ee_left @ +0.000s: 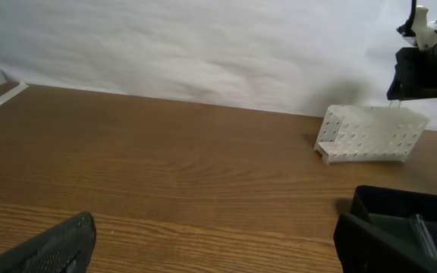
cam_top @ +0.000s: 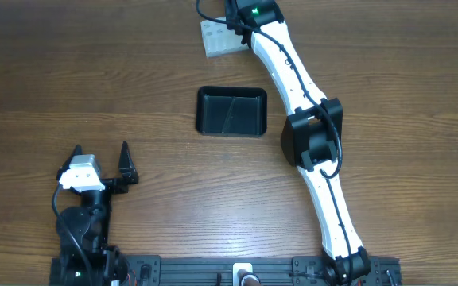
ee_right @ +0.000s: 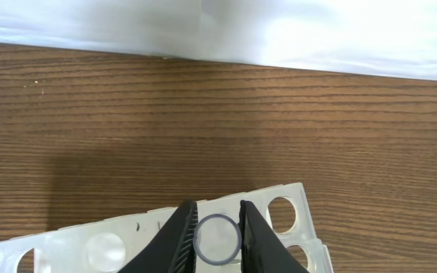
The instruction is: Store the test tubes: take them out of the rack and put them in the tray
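Risk: if lifted off-vertical, the test tube (ee_right: 217, 240) may bind in its hole and drag or tip the light rack (ee_right: 283, 216). Its smooth rim could also slip from the pinch.
Item: clear tube with a round open mouth, upright in a hole near one end of the white perforated rack.
Right gripper (ee_right: 217, 227): clamped on the tube's rim.
Left gripper (cam_top: 102, 161): spread wide, near its base.
Tray (cam_top: 201, 111): black, mid-table, apart from the rack.

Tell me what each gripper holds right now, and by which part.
The right gripper pinches a test tube at its open top rim, with the tube standing in the rack. The left gripper is open and holds nothing.
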`<state>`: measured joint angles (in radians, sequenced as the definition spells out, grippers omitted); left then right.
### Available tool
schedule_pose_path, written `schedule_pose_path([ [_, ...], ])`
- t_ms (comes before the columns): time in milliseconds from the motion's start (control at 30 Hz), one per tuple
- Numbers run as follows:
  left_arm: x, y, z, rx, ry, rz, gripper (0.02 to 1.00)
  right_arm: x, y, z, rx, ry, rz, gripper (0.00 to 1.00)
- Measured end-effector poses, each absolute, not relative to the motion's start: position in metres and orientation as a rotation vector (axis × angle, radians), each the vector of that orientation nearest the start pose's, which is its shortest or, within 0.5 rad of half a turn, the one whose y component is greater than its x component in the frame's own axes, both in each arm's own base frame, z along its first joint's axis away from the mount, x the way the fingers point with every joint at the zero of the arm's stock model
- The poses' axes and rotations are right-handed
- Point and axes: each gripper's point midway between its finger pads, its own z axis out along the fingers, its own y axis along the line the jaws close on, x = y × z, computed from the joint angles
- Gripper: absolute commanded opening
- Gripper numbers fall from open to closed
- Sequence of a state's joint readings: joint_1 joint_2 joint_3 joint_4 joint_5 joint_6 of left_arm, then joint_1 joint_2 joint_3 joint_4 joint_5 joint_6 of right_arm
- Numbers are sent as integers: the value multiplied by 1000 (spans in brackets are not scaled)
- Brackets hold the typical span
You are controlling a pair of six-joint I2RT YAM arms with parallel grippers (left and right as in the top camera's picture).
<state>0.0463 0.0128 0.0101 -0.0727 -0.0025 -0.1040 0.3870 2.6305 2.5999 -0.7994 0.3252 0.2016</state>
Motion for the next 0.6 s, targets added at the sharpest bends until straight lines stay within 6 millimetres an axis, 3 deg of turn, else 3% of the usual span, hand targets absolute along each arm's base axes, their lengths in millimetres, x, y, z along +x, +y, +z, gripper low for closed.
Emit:
schedule_pose_path([
  [600,246,12,158,-126,1641,-42,998,629,197,121,-65,2343,-111,104],
])
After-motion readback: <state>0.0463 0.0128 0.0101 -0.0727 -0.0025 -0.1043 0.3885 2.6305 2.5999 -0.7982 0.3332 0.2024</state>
